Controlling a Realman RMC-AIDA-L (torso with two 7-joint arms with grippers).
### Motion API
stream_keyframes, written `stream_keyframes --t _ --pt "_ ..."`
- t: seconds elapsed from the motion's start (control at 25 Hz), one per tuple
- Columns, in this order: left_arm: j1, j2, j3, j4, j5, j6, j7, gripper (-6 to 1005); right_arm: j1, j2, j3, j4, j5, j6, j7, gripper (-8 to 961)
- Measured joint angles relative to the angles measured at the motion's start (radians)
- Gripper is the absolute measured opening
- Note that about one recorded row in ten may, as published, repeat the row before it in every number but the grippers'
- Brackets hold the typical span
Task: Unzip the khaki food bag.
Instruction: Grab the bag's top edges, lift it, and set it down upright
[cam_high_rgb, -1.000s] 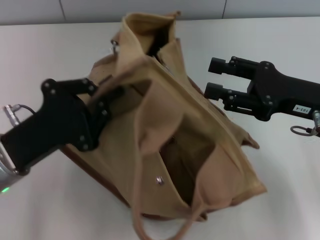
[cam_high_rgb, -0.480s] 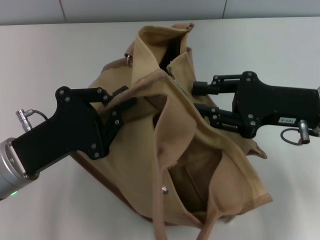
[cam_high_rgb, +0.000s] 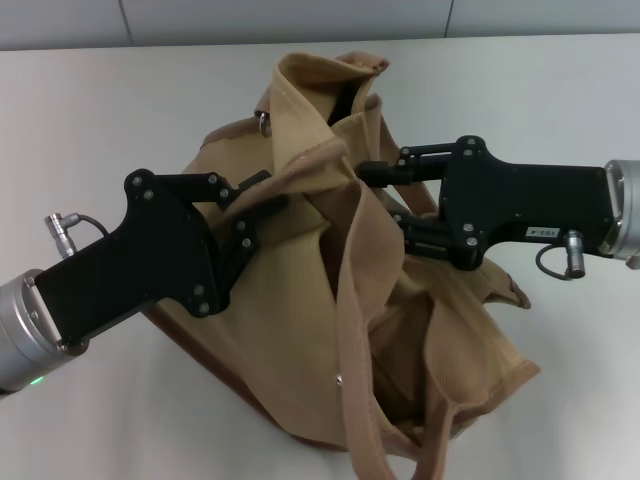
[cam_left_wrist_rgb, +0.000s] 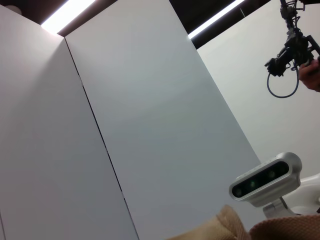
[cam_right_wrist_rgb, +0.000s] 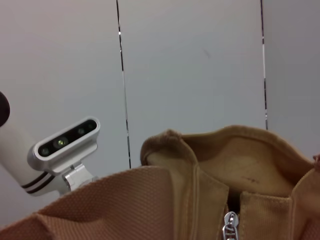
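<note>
The khaki food bag (cam_high_rgb: 290, 300) lies tilted on the white table, its top end pointing to the far side, and one wide webbing handle (cam_high_rgb: 352, 330) hangs across it. My left gripper (cam_high_rgb: 265, 195) is shut on the bag's left upper edge. My right gripper (cam_high_rgb: 388, 197) is open, its two fingers either side of the bag's top edge from the right. The right wrist view shows the bag's top (cam_right_wrist_rgb: 200, 200) and a silver zipper pull (cam_right_wrist_rgb: 230, 222) on the closed zip. The left wrist view shows mostly wall panels and only a scrap of tan fabric (cam_left_wrist_rgb: 235, 231).
The white table (cam_high_rgb: 100, 120) runs on to the left, right and far side of the bag. A grey wall panel stands behind it. A silver snap button (cam_high_rgb: 340, 378) shows on the bag's pocket, and a metal ring (cam_high_rgb: 263, 122) near its top.
My right gripper has moved left onto the bag's top edge. My left gripper has shifted right and a little down with the bag, which has swung with it.
</note>
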Motion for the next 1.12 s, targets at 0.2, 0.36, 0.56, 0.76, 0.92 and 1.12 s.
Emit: stream_keyframes --t 0.2,0.36,0.56,0.76,0.92,1.12 --pt "-0.003 0.0 0.001 0.0 -0.003 0.0 -0.004 85 0.001 0.0 -0.034 -0.004 0.04 0.029 0.0 413" --pt "-0.005 0.0 0.001 0.0 -0.003 0.0 -0.008 86 -0.002 0.001 -0.038 -0.003 0.071 0.051 0.0 407" --pt "-0.005 0.0 0.0 0.0 -0.004 0.001 -0.009 89 -0.001 0.002 -0.052 -0.002 0.077 0.062 0.003 259" --pt "-0.005 0.0 0.0 0.001 -0.005 0.002 -0.01 91 -0.002 0.002 -0.061 -0.003 0.078 0.076 0.008 -3" --pt "-0.012 0.0 0.0 0.001 -0.005 0.002 -0.01 93 -0.003 0.002 -0.062 -0.008 0.078 0.073 0.006 -2" --pt "-0.013 0.0 -0.003 0.0 -0.005 0.002 -0.011 95 -0.012 0.0 -0.064 -0.018 0.086 0.033 -0.008 -1"
